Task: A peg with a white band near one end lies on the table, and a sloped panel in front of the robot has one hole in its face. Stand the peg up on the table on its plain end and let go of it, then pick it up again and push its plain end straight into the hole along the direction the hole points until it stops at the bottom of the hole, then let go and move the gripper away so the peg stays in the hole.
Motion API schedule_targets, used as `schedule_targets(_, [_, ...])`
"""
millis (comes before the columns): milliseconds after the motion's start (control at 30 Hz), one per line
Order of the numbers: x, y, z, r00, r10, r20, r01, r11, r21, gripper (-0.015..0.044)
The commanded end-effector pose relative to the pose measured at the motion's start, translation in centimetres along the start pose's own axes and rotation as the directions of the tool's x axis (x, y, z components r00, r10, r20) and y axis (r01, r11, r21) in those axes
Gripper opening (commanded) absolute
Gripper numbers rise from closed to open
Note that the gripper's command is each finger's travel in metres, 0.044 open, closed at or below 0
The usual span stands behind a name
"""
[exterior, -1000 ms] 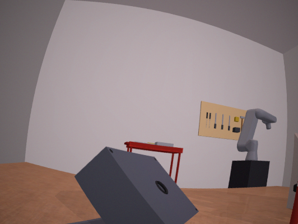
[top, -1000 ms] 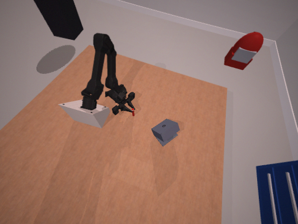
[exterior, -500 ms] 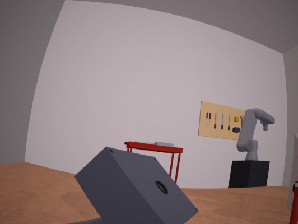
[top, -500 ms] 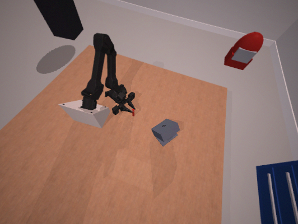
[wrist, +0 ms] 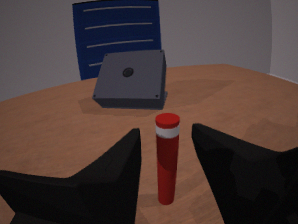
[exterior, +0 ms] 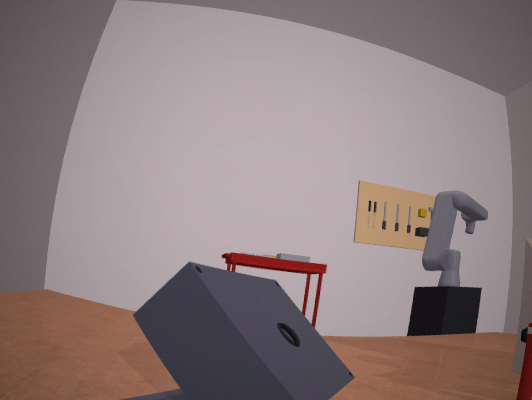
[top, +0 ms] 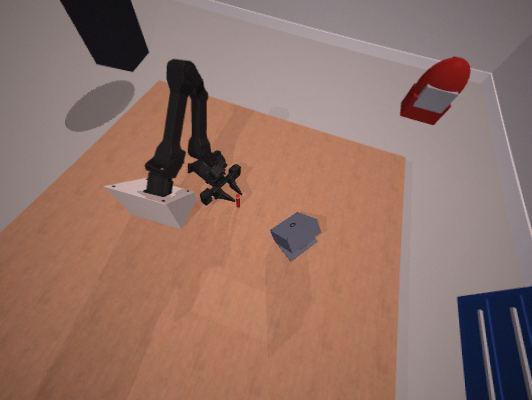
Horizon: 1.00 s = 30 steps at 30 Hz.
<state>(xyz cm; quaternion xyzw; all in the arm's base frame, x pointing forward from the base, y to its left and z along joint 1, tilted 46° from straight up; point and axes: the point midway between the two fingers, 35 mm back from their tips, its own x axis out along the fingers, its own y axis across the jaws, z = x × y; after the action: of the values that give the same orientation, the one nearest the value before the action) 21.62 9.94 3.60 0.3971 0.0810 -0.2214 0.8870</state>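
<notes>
The red peg [top: 238, 202] [wrist: 167, 162] stands upright on the table, its white-banded end up and its plain end down. Part of it shows at the right edge of the exterior view. My gripper [top: 238, 197] [wrist: 166, 132] is open around the peg's upper part, with a gap on each side between finger and peg in the wrist view. The grey sloped panel [top: 305, 232] [exterior: 200, 330] [wrist: 145, 87] stands beyond the peg, and its round hole [top: 293, 225] [exterior: 288, 335] [wrist: 128, 72] is empty.
The wooden table [top: 340, 165] carries the arm's white base block [top: 155, 207] behind the gripper. Off the table are a red cart [exterior: 280, 263], a blue panel [top: 475, 330] [wrist: 117, 37] and another grey arm on a black pedestal [exterior: 442, 310].
</notes>
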Motion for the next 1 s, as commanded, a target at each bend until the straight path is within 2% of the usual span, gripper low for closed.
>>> schedule_targets(0, [0.0, 0.0, 0.0, 1.000, -0.001, 0.000, 0.001, 1.000, 0.000, 0.0235])
schedule_targets(267, [0.0, 0.0, 0.0, 1.000, -0.001, 0.000, 0.001, 1.000, 0.000, 0.0440])
schedule_targets(533, [0.1, 0.2, 0.4, 1.000, -0.008, -0.003, 0.008, 1.000, 0.001, 0.0440])
schedule_targets(967, [0.8, 1.7, 8.6, 0.997, -0.068, -0.042, 0.069, 0.997, 0.023, 0.0440])
